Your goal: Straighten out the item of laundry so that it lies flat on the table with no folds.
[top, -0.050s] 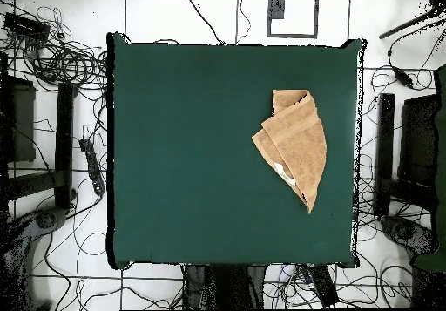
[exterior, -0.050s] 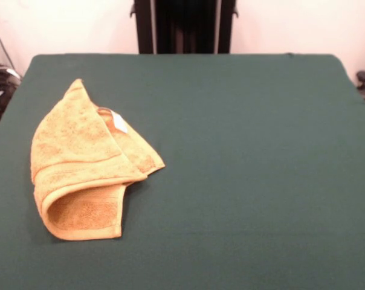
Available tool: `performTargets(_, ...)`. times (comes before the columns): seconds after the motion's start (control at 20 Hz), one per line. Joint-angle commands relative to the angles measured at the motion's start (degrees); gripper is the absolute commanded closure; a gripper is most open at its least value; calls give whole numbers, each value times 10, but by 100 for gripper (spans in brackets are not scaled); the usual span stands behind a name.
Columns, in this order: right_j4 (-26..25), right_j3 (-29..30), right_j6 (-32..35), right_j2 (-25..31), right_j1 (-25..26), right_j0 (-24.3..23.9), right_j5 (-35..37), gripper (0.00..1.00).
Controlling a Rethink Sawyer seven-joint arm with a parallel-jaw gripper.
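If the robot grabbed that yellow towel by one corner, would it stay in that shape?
Probably not. The towel is soft terry, folded over itself, so it would likely droop and unfold. It looks light; pushed across the green table, it might bunch rather than slide.

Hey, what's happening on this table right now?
Nothing is handling anything at the moment. A mustard-yellow towel lies folded over on itself on the green table, near one side edge, with its white tag showing. The robot's gripper is not visible in either view, so the towel has yet to be spread flat.
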Motion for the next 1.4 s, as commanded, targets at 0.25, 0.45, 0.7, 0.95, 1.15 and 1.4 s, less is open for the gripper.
performTargets(0.25, 276, 26, 134, -90, -11, 39, 89, 0)
performTargets(0.45, 559, -32, 170, -381, 2, 116, 60, 0)
performTargets(0.7, 801, -105, 151, -618, 52, 209, 92, 0)
performTargets(0.95, 899, -190, 151, -761, 99, 302, 119, 0)
performTargets(1.15, 933, -282, 104, -846, 165, 358, 123, 0)
performTargets(1.4, 958, -155, 32, -879, 165, 345, 33, 0)
